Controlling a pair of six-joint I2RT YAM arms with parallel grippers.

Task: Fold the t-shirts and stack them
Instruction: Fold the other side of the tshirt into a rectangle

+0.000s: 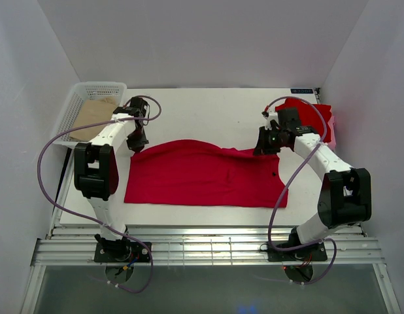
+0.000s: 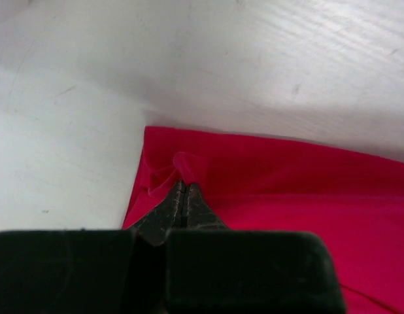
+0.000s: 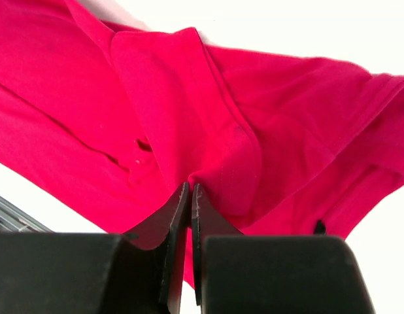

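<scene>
Two plain bright red t-shirts lie on the white table (image 1: pixel 208 111). The spread t-shirt (image 1: pixel 202 176) covers the middle, soft cloth lying mostly flat, its near hem straight and its far edge humped and creased. The second t-shirt (image 1: pixel 313 112) sits in the far right corner, bunched smaller, on a pale pink piece (image 1: pixel 332 127). A small dark label (image 1: pixel 303 91) on the table's far edge is too small to read. The left gripper (image 2: pixel 184 190) has its jaws pressed together on a pinch of the spread t-shirt's far left corner. The right gripper (image 3: pixel 190 190) pinches a fold at its far right edge.
</scene>
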